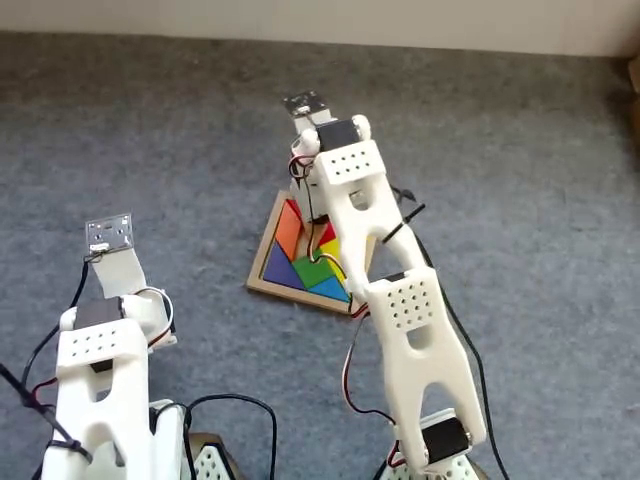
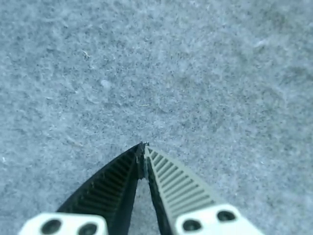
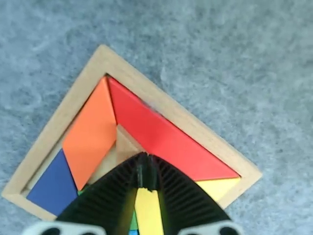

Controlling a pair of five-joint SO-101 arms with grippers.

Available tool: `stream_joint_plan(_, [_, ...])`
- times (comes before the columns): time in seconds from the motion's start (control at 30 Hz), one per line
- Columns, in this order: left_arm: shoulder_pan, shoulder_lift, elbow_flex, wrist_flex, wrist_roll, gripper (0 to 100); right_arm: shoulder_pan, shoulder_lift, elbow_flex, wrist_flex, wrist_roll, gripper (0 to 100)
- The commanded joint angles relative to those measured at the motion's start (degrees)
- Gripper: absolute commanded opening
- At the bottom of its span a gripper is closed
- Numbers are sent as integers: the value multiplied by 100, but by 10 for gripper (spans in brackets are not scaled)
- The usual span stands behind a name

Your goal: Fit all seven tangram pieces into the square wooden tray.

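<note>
Two closed tools, one over the tangram tray.
My right tool point(image 3: 145, 169) hangs over the square wooden tray point(image 3: 61, 122) on the grey carpet point(image 1: 520, 150), tips pressed together, gripping nothing. The orange point(image 3: 90, 142), red point(image 3: 161, 142), blue point(image 3: 51, 188) and yellow point(image 3: 217, 188) pieces lie inside. My left tool point(image 2: 143, 152), also closed and holding nothing, sits well apart from the tray.

I can make out no readable words, numbers, labels or signs, neither on the wooden tray point(image 3: 181, 117) nor on its pieces point(image 3: 161, 137).
</note>
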Motion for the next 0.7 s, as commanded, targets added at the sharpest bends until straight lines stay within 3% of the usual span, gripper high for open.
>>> stream_joint_plan(0.0, [-40, -119, -22, -62, -26, 6, -22, -66, -207, 251, 88, 5])
stream_joint_plan(0.37, [-40, -119, -22, -70, -26, 6, -22, -295, -92, 268, 88, 5])
stream_joint_plan(0.67, [-40, -119, -22, -70, -26, 6, -154, -2053, 2185, 251, 70, 5])
